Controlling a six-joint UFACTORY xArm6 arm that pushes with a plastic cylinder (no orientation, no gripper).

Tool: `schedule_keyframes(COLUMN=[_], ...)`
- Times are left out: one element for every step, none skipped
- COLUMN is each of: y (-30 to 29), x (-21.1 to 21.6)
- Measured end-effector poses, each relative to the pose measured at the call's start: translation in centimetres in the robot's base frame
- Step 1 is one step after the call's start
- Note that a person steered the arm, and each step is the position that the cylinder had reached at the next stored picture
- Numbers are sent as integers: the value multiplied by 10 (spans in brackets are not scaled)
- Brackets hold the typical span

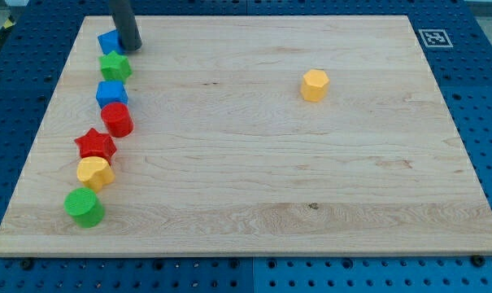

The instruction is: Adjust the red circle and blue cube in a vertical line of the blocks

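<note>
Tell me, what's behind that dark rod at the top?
A blue block sits behind my tip, at its left. Only its left part shows; the rod covers the rest, so its shape is unclear.

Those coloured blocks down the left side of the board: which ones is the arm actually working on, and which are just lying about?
Part of the job:
red circle
blue cube
my tip, at the line's top end, beside the top blue block

Just lying about:
green star
red star
yellow block in the line
green cylinder
lone yellow hexagon
</note>
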State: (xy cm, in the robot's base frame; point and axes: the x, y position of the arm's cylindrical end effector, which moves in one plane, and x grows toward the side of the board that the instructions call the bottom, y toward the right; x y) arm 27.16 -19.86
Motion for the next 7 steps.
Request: schedule_keyframes(y=[0,7,50,106,148,149,149], x=[0,0,-3,-4,-4,-4,-4])
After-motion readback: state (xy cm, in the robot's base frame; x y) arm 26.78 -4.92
